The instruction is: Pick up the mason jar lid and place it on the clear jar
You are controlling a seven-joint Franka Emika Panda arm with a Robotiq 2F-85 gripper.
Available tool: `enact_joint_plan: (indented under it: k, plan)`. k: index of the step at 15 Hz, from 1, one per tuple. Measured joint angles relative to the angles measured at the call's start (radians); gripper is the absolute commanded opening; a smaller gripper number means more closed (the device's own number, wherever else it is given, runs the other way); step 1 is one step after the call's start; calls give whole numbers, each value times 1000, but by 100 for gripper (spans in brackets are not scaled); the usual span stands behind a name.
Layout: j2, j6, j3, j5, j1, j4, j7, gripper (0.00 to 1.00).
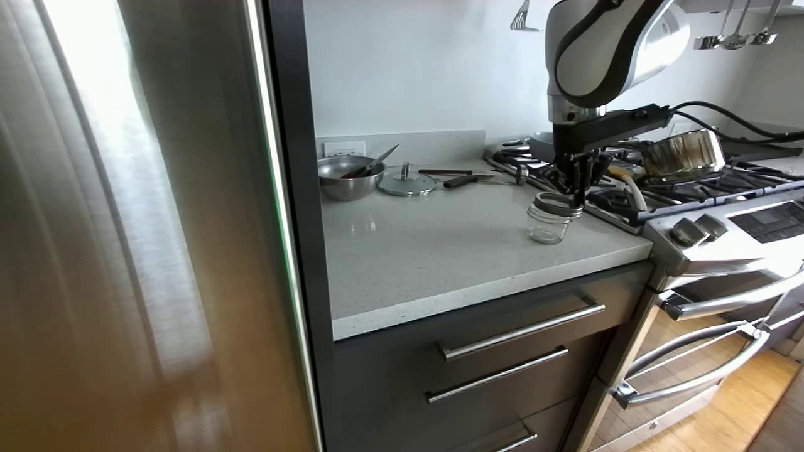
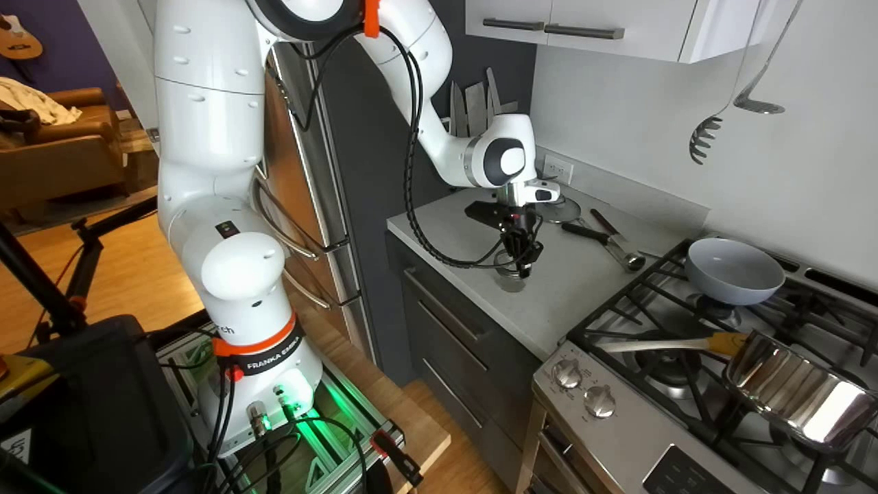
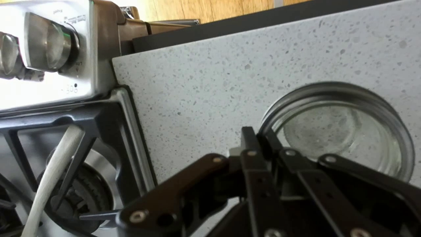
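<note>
The gripper (image 3: 259, 133) is clamped on the rim of the mason jar lid (image 3: 332, 91), at the rim's left in the wrist view. The lid is held at the mouth of the clear jar (image 1: 545, 232); whether it is seated cannot be told. It should prove light, stiff and slick, best held by the rim. In an exterior view the jar, likely fragile, is seen on the counter (image 1: 433, 251), left of the stove (image 1: 735, 248).
</note>
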Motion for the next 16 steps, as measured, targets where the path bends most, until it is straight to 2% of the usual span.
enact_joint_plan:
  k: [16]
  plan:
    - [5, -6, 0, -27, 22, 6, 67, 2]
